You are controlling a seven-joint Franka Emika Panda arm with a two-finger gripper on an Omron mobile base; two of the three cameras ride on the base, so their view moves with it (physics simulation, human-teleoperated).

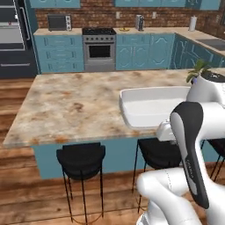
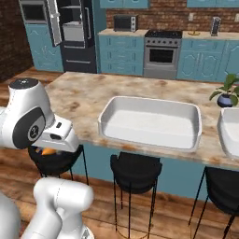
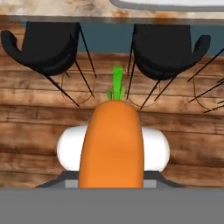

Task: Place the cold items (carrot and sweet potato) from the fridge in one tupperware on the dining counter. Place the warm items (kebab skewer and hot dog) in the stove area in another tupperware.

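You have the carrot [image 3: 112, 144] pinched in the jaws, green tip pointing away from the hand, held high over the wood floor in front of the black stools [image 3: 48, 46]. This looks like the carry to the dining counter [image 2: 88, 100]. Next, move it over the counter's edge and release above the nearer white tupperware [image 2: 150, 122].

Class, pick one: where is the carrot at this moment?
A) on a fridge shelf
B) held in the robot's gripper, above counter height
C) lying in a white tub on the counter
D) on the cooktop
B: the hand view shows the carrot in the gripper, above wooden floor and stools.
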